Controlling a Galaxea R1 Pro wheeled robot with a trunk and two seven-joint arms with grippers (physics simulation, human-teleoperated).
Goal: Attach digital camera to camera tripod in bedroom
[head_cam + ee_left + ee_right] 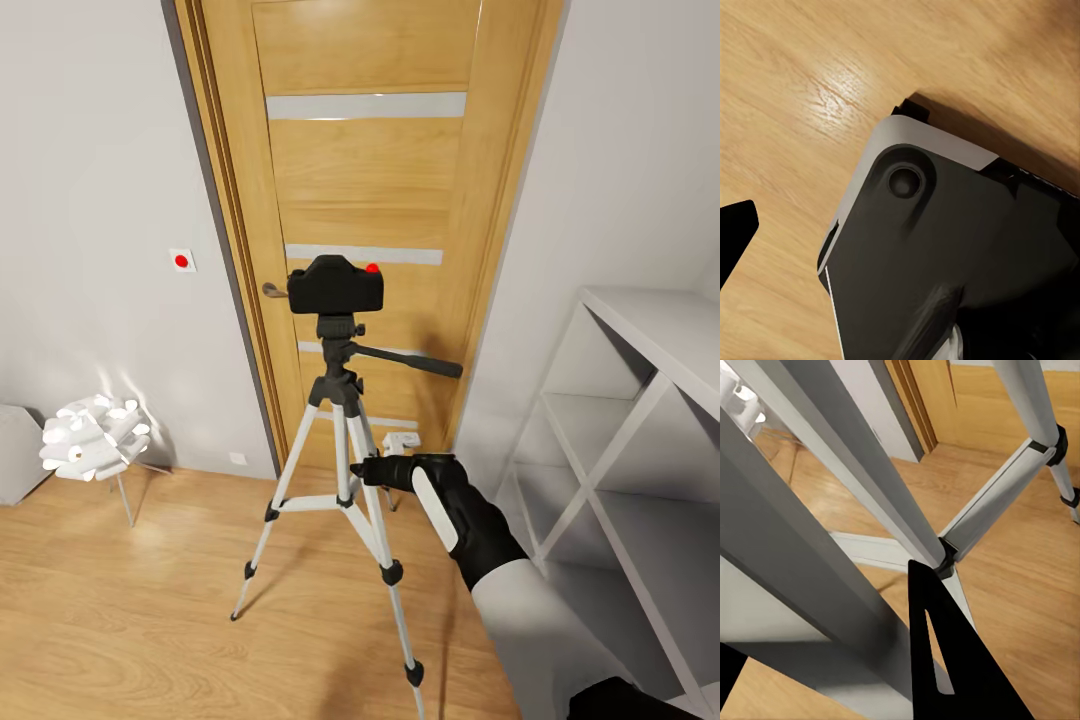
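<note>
The digital camera [336,285] sits atop the camera tripod [340,470], which stands on the wood floor [130,620] before the oak door [380,190]. The right pincer [372,470] is at the tripod's near leg, below its head; whether it grips the leg I cannot tell. The left pincer's [735,236] opening is also unclear.

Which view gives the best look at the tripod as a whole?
The head view: the tripod stands whole before the door, camera on its head, right gripper at a leg. The right wrist view gives close-up legs and braces; the left wrist view shows floor instead.
</note>
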